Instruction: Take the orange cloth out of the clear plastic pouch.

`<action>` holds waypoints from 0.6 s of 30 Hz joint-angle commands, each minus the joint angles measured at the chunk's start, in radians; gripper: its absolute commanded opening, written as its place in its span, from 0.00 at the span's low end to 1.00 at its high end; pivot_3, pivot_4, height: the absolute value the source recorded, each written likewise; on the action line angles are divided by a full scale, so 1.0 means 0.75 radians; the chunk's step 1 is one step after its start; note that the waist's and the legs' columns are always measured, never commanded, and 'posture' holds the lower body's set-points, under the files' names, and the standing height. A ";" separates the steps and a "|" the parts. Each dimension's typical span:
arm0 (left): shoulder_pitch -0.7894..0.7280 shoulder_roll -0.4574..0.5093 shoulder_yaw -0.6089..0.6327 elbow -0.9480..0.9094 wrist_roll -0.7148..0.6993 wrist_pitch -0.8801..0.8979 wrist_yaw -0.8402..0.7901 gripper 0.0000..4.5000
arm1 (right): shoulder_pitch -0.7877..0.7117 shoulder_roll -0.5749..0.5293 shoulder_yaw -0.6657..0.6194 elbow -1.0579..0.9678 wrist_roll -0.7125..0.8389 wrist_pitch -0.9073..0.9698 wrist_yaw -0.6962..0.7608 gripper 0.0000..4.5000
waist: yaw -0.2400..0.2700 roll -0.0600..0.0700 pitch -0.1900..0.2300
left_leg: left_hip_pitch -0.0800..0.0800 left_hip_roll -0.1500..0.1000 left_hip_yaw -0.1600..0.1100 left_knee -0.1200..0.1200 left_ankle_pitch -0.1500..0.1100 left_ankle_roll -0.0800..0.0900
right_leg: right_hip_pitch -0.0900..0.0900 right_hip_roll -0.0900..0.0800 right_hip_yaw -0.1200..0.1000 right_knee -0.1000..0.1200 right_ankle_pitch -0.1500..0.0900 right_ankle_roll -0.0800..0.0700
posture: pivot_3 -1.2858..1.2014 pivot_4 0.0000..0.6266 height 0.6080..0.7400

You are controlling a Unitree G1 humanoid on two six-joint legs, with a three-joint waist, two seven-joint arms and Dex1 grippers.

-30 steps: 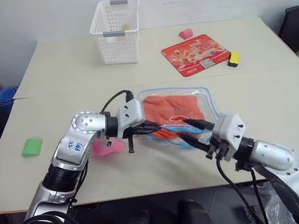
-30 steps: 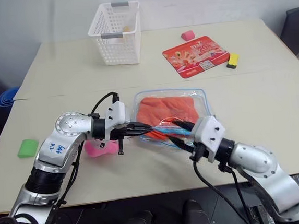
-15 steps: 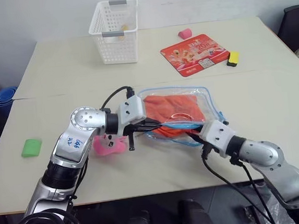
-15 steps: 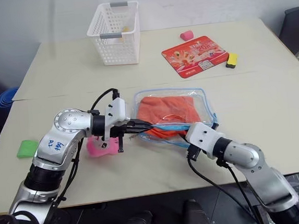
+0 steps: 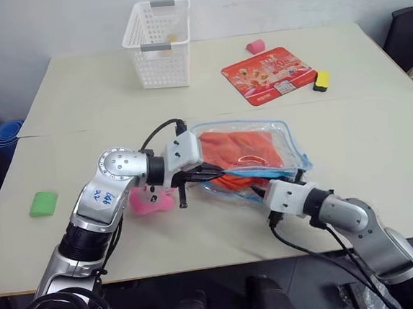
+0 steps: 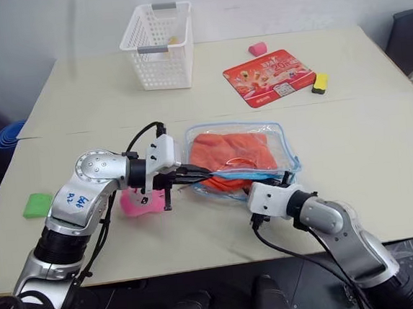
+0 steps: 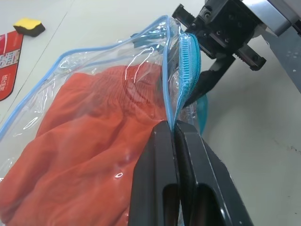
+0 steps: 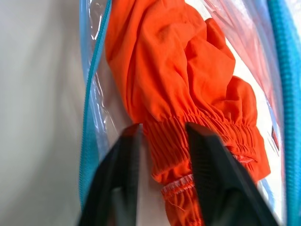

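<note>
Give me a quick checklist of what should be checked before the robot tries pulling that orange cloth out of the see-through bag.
1. Left gripper holds the clear plastic pouch by its blue zip edge, jaws shut on it: ok.
2. Pouch mouth is open toward the right gripper: ok.
3. Right gripper is inside the mouth with the orange cloth between its jaws: ok, the gathered hem sits between them.
4. Right jaws are closed on the cloth: not ok, they stand apart on either side of the hem.
5. No plastic caught between the right jaws: cannot tell.
6. Pink plush charm is away from the pull path: ok, it lies under the left arm.
</note>
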 commanded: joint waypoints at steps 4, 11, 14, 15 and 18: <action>-0.031 -0.013 0.025 -0.055 -0.038 0.003 0.006 0.00 | -0.027 0.012 -0.022 0.009 -0.146 -0.048 -0.074 0.72 | 0.000 0.000 0.000 | 0.000 0.000 0.000 0.000 0.000 0.000 | 0.000 0.000 0.000 0.000 0.000 0.000 | 0.52 0.24 1.00; -0.049 -0.046 0.035 -0.080 -0.072 0.055 0.026 0.00 | -0.063 -0.023 0.075 0.141 -0.386 -0.199 -0.122 0.72 | -0.001 0.000 0.000 | 0.000 0.000 0.000 0.000 0.000 0.000 | -0.001 0.001 0.000 0.001 0.000 0.000 | 0.52 0.24 1.00; -0.062 -0.052 0.040 -0.076 -0.077 0.066 0.039 0.00 | -0.067 -0.036 0.090 0.173 -0.450 -0.261 -0.128 0.72 | -0.001 0.000 0.000 | 0.000 0.000 0.001 0.000 0.000 0.000 | -0.001 0.000 0.000 0.001 0.000 0.000 | 0.52 0.24 1.00; -0.069 -0.057 0.045 -0.072 -0.082 0.075 0.045 0.00 | -0.078 -0.035 0.101 0.195 -0.481 -0.281 -0.133 0.72 | -0.001 0.000 0.000 | 0.000 0.000 0.001 0.000 0.000 0.000 | -0.001 0.001 0.000 0.001 0.000 0.000 | 0.52 0.24 1.00; -0.075 -0.070 0.056 -0.075 -0.103 0.106 0.059 0.00 | -0.136 0.009 0.133 0.262 -0.551 -0.311 -0.155 0.72 | -0.004 0.000 0.000 | 0.001 0.000 0.001 0.000 0.000 0.000 | -0.001 0.001 0.000 0.001 0.000 0.000 | 0.52 0.24 1.00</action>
